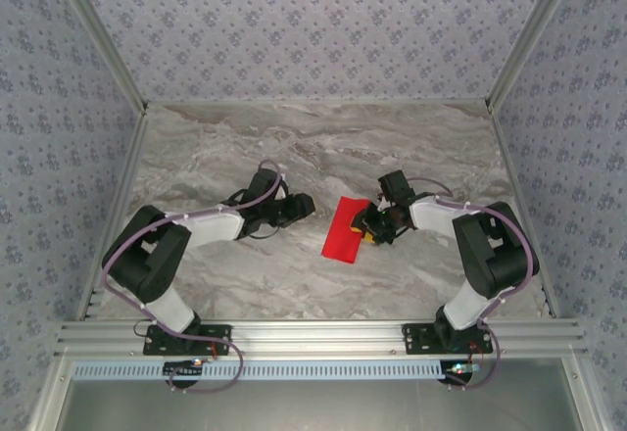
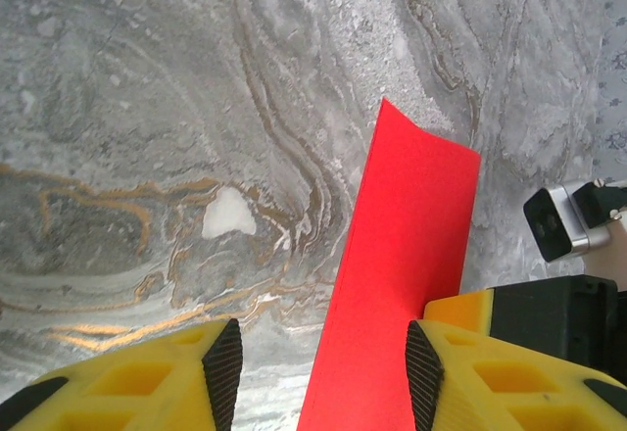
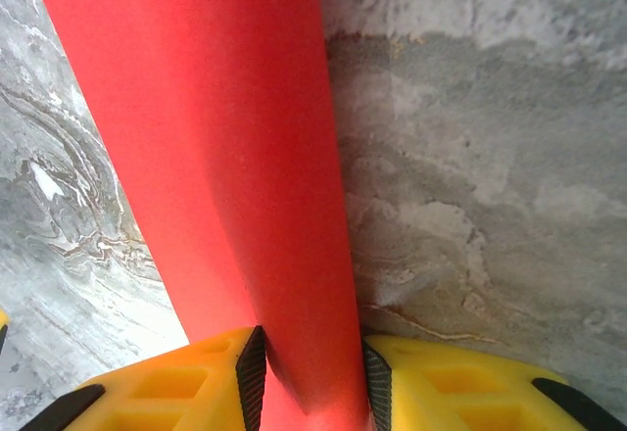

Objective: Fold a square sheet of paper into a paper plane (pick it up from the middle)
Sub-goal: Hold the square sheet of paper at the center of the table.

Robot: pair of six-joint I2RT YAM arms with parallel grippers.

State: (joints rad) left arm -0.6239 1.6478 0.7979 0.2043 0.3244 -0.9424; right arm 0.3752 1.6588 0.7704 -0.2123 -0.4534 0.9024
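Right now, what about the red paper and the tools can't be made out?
- Top view: red sheet too small to count its folds; the right tool covers its right edge.
- Left wrist view: the frame's bottom edge cuts off the sheet's lower end beyond the left tool.
- Right wrist view: the sheet runs off the top edge, far end unseen.

Grey-white marble-veined tabletop with faint ochre streaks, under soft, even light. Walls on three sides carry pale lilac floral-print covering. Ribbed aluminium rail runs along the near edge.
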